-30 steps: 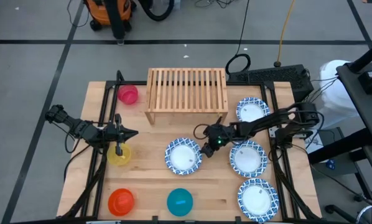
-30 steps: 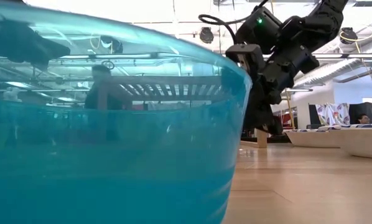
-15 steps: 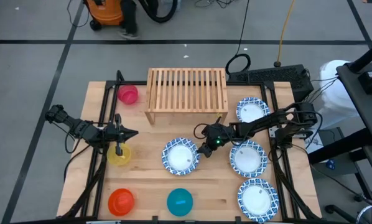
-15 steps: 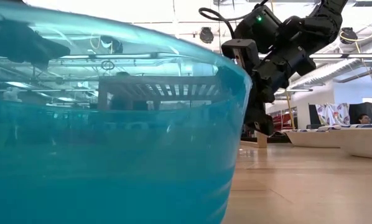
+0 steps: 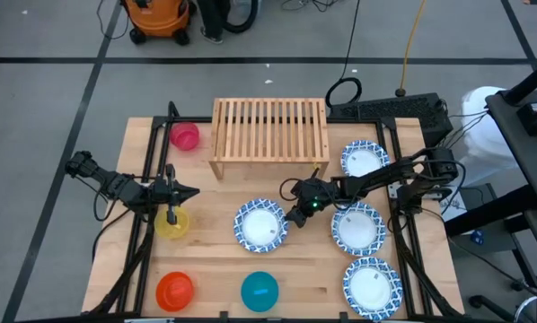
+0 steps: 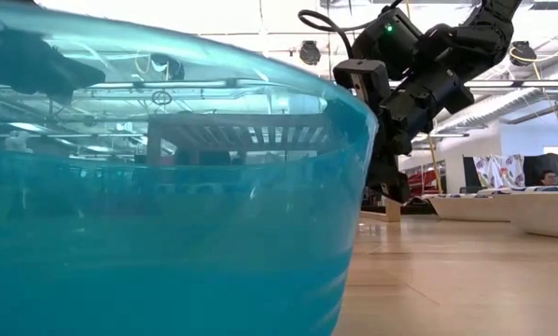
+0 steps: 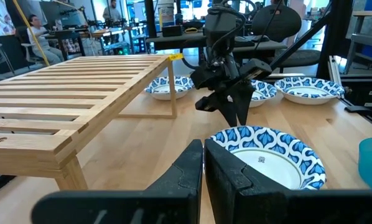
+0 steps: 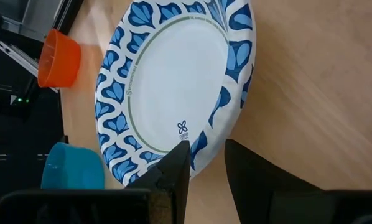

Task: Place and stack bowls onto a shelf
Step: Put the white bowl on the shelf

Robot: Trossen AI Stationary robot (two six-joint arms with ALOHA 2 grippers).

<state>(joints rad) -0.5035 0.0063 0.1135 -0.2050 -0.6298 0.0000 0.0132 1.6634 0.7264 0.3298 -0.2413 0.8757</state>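
Observation:
The blue-patterned bowl (image 5: pixel 260 224) lies in the middle of the table, in front of the light-wood shelf (image 5: pixel 270 135). My right gripper (image 5: pixel 295 215) is part open around that bowl's right rim, also seen in the right wrist view (image 8: pixel 206 146). Three more patterned bowls (image 5: pixel 365 159) (image 5: pixel 358 227) (image 5: pixel 373 285) rest flat along the right side. My left gripper (image 5: pixel 171 215) is shut (image 7: pixel 203 168) over the yellow bowl (image 5: pixel 172 224); whether it touches the bowl does not show. The pink bowl (image 5: pixel 184 135), orange-red bowl (image 5: pixel 174 290) and teal bowl (image 5: pixel 259 291) stand on the table. My right gripper straddles the patterned bowl's right rim (image 8: pixel 209 134), one finger (image 8: pixel 173 168) over the white inside and the other (image 8: pixel 248 177) outside. The fingers slant down from the table's right side (image 7: pixel 237 118). The bowl's base stays on the table.
The teal bowl (image 6: pixel 167 187) stands right in front of the low camera and hides most of the table. The shelf top (image 7: pixel 61 87) carries nothing. A black frame rail (image 5: pixel 152 179) runs along the table's left side, and cables lie behind the shelf (image 5: pixel 345 90).
My right gripper has shifted a little toward the table's left edge, and the patterned bowl by it has slid a short way left along the table. In the last half second both have kept still.

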